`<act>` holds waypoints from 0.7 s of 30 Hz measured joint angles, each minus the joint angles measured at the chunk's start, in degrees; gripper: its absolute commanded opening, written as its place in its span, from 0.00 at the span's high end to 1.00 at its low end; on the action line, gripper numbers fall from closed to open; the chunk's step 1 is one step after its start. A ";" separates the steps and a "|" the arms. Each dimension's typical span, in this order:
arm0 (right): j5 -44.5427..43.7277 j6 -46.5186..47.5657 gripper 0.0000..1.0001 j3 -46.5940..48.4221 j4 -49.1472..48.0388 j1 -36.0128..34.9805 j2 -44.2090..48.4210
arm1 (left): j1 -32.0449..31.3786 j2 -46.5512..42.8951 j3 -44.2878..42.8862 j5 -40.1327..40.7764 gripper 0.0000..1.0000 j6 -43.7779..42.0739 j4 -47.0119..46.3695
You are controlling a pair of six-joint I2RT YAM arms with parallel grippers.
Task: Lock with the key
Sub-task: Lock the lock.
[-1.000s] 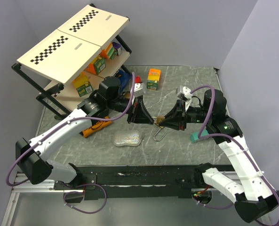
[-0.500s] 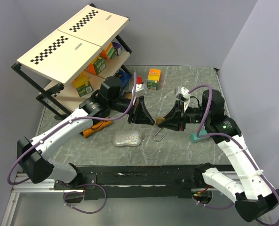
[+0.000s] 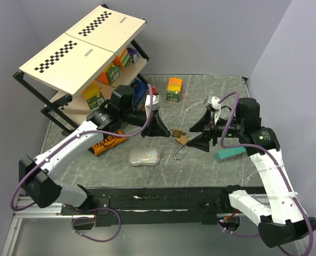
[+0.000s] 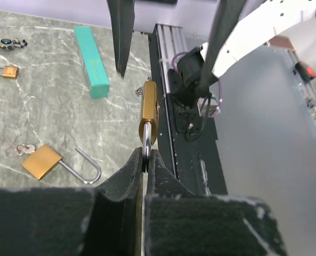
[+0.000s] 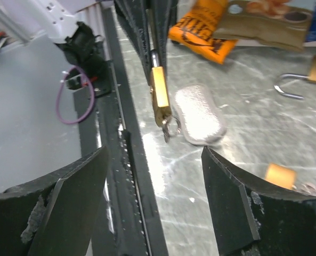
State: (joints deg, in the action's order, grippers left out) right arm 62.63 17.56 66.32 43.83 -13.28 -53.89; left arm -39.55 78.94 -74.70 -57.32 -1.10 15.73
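- My left fingers (image 4: 123, 184) were clenched on the shackle (image 4: 146, 152) of a brass padlock (image 4: 148, 109), holding it in the air above the desk (image 4: 51, 122), between the two arms.
- My right fingers (image 5: 67, 208) stood spread wide just short of it, grasping nothing.
- A key ring (image 5: 171, 128) dangled at the body's free end. I judged the key sat in the keyhole there, though it was too small to be sure.
- I expected the padlock to be stiff, dense for its size and slick, and liable to swivel in that thin shackle pinch.
- I reckoned the best hold was the key's flat head, turned gently, or the body's broad faces to press it shut.
- Another padlock (image 4: 40, 161) lay open on the desk.
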 measured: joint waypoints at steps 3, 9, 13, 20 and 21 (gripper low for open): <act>0.07 3.21 0.34 2.16 3.45 1.53 0.00 | -0.02 -0.13 0.00 0.04 0.99 -2.36 1.81; 0.74 5.09 0.40 3.06 5.07 1.57 -0.28 | -0.13 -0.33 0.00 -0.02 0.99 -3.87 2.71; 0.79 5.01 0.45 3.06 5.03 0.96 -1.44 | -0.81 -0.35 0.00 -0.09 0.99 -3.89 2.64; 0.57 3.85 0.63 2.99 3.02 -1.57 -2.69 | -2.47 -0.46 0.33 -0.04 0.99 -4.07 2.60; 0.52 3.74 0.68 2.99 2.89 -1.86 -2.69 | -2.54 -0.48 0.42 -0.04 0.99 -4.07 2.60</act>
State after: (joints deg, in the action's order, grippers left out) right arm 63.16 21.30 69.32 46.72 -15.14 -56.58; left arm -42.09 78.46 -74.28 -57.36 -5.17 18.33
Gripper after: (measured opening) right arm 0.417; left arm 0.037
